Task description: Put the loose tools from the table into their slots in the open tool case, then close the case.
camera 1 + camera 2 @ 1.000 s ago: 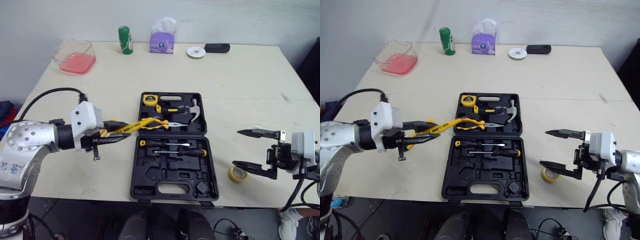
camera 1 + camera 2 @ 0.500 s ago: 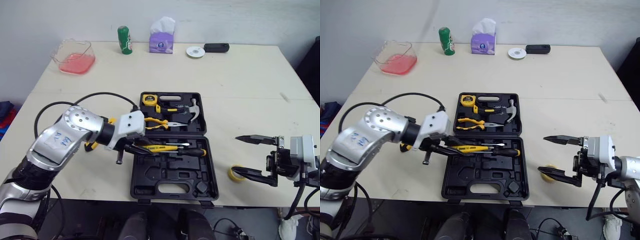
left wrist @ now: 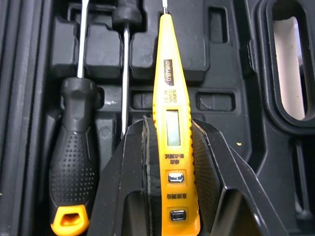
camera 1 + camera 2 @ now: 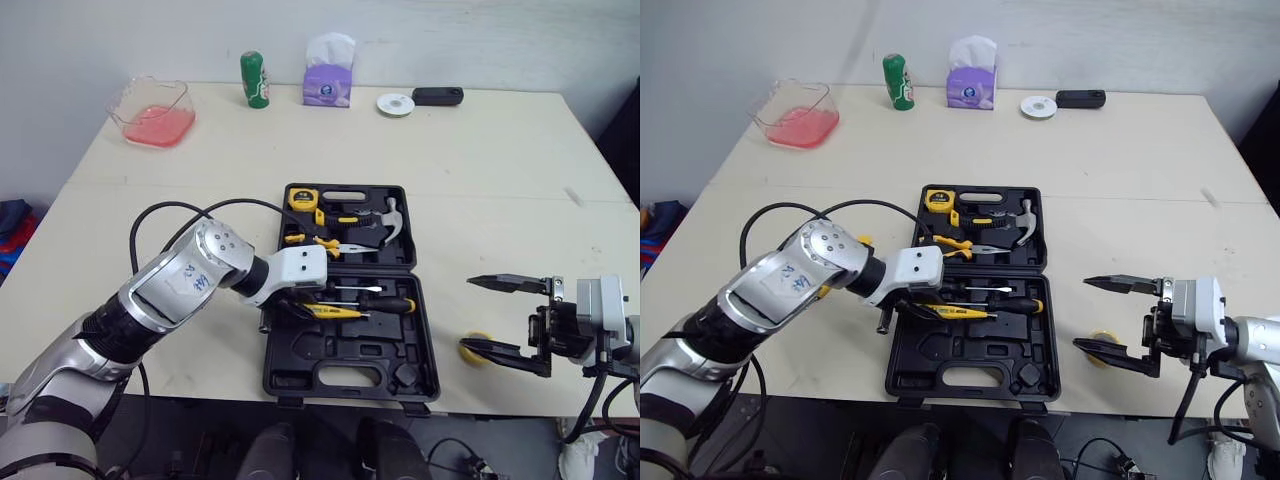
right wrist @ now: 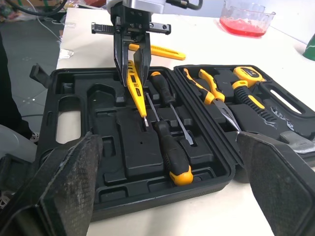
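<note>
The left gripper (image 3: pixel 168 129) is clenched on a yellow tester pen (image 3: pixel 170 73), its two black fingers pressing the pen's button end from either side. It holds the pen over the lower half of the open tool case (image 4: pixel 345 352), low above the moulded tray. The pen runs parallel to a screwdriver with an orange-capped handle (image 3: pixel 74 172) and a second screwdriver (image 3: pixel 125 93), just beside the latter's shaft. Whether the pen touches the tray cannot be told.

A second ago this gripper was out over the table (image 4: pixel 480 180), left of the case, with the pen's tip reaching toward the pliers (image 4: pixel 312 241) in the upper half. Half a second ago it had swung in over the lower half. Now it sits further in toward the middle of the case.

The right gripper (image 4: pixel 493 317) is spread wide, gripping nothing, and hangs at the table's near right edge, well apart from the case. Its lower finger hangs above the table, partly hiding a roll of yellow tape (image 4: pixel 471 347) on it. It has dropped slightly since a second ago and the roll has stayed where it was.

The upper half of the case holds a tape measure (image 4: pixel 299 199) and a hammer (image 4: pixel 386 221) along with the pliers, none of them shifted. Another yellow tool (image 5: pixel 165 50) lies on the table beyond the case's left edge.
</note>
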### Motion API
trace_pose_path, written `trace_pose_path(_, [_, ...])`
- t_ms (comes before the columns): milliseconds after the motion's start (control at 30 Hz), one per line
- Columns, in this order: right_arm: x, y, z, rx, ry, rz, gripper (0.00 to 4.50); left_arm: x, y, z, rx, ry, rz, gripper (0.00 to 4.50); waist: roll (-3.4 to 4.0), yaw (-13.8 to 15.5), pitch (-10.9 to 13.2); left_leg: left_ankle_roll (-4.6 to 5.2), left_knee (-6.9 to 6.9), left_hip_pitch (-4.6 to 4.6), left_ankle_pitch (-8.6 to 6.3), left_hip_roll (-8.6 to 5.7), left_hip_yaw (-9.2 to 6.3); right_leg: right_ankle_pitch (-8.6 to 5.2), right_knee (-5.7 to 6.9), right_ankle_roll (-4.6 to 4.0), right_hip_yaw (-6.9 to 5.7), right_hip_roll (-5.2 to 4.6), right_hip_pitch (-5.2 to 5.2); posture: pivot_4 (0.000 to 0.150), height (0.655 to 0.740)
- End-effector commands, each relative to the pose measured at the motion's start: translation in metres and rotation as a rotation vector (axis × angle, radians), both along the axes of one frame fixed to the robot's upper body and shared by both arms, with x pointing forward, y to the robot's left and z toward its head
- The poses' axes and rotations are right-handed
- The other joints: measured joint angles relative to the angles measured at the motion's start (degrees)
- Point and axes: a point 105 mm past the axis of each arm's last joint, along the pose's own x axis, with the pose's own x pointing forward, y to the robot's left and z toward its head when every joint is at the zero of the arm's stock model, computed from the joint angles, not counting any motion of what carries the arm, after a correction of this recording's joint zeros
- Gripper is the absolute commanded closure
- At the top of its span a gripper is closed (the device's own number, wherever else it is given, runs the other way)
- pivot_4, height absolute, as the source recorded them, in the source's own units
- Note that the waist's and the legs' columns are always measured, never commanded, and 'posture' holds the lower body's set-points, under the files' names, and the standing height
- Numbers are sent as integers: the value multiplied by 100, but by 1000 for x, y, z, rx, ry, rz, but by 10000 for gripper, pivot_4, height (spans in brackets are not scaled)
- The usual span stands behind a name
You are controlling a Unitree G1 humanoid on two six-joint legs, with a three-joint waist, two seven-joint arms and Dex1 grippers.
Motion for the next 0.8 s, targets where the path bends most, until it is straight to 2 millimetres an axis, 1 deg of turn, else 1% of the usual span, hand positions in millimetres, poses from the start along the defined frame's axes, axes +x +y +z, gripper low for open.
trace_pose_path(33, [-1, -3, 0, 3, -20, -11, 0, -2, -4, 5, 3, -22, -22, 39620, 0, 2, 0, 0, 0, 0, 0, 0, 0, 0, 0, 0, 0, 0, 0, 1500, 7400])
trace_pose_path(200, [-2, -4, -2, -3, -22, -16, 0, -3, -4, 2, 4, 6, -4, 39620, 0, 22, 0, 1, 2, -2, 1, -1, -1, 0, 0, 0, -1, -2, 0, 1500, 7400])
trace_pose_path(367, [-2, -3, -2, 4, -23, -16, 0, 2, 3, -4, 62, -13, 37, 39620, 0, 43, 0, 1, 3, -1, 1, -1, -1, 0, 2, 0, -1, -1, 0, 1500, 7400])
trace_pose_path(500, [-1, -3, -3, 7, -22, -20, 0, 7, 1, -3, 50, -30, 51, 39620, 0, 61, 0, 1, 3, 0, 1, -1, 0, 0, 3, 0, 0, -1, 1, 1500, 7400])
trace_pose_path(800, [0, -1, -5, 8, -19, -11, 0, 3, -8, -7, 60, -36, -10, 39620, 0, 83, 0, 2, 10, -1, 1, -2, 0, 0, 6, 0, 0, -1, 1, 1500, 7400])
